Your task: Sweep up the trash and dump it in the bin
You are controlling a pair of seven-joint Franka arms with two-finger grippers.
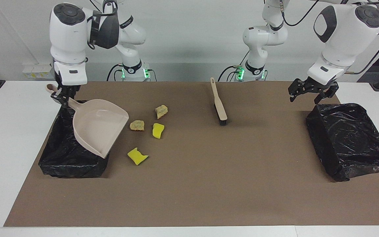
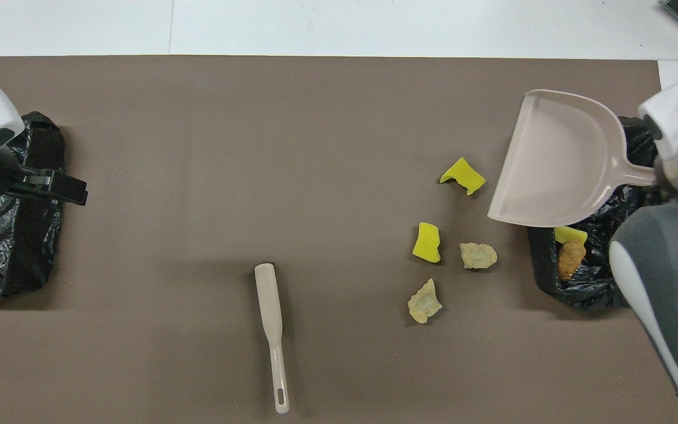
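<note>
Right pincer (image 1: 61, 98) clamped on dustpan (image 1: 99, 130) over bin (image 1: 67, 158); left pincer (image 1: 311, 89) apart, idle. Four trash scraps (image 1: 137, 125) remained; next, dustpan set-down.

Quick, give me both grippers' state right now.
Left gripper: open, holding nothing, over the mat beside a black-lined bin.
Right gripper: shut on the dustpan handle.
</note>
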